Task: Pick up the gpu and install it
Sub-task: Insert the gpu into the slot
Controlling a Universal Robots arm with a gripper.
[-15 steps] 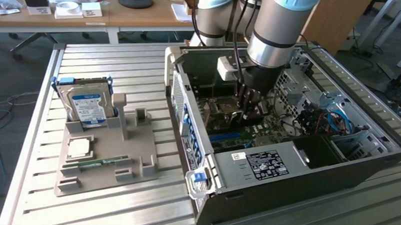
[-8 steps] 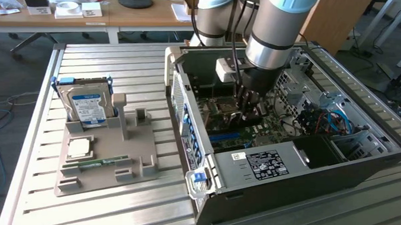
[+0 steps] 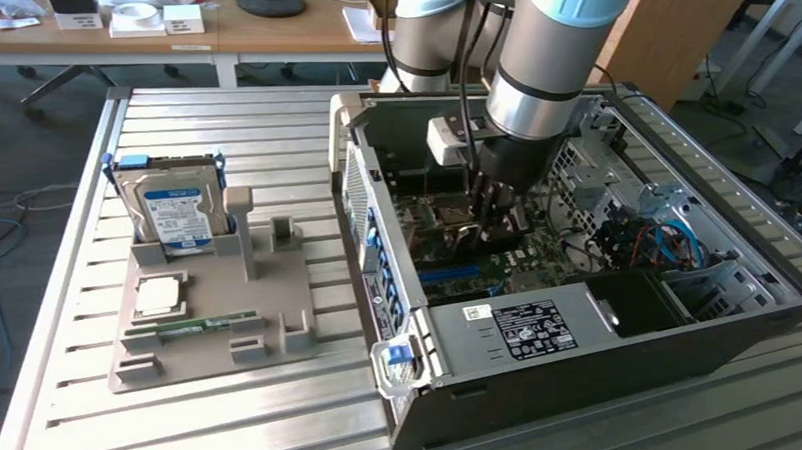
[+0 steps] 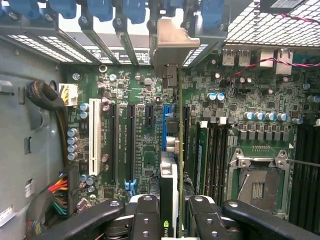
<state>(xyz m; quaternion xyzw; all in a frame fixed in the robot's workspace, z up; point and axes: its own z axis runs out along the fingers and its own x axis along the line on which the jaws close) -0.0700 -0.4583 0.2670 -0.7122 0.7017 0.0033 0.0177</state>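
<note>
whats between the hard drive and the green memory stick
A square silver chip lies flat on the grey holder between the hard drive and memory stick, in the exterior view.

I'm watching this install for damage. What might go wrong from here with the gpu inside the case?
1. The jaws hold the gpu edge-on over the blue slot; if it is off line, its edge may jam on the slot.
2. The memory slots lie close beside; card or jaws might knock them.
3. Its bracket may catch on the rear wall.
</note>
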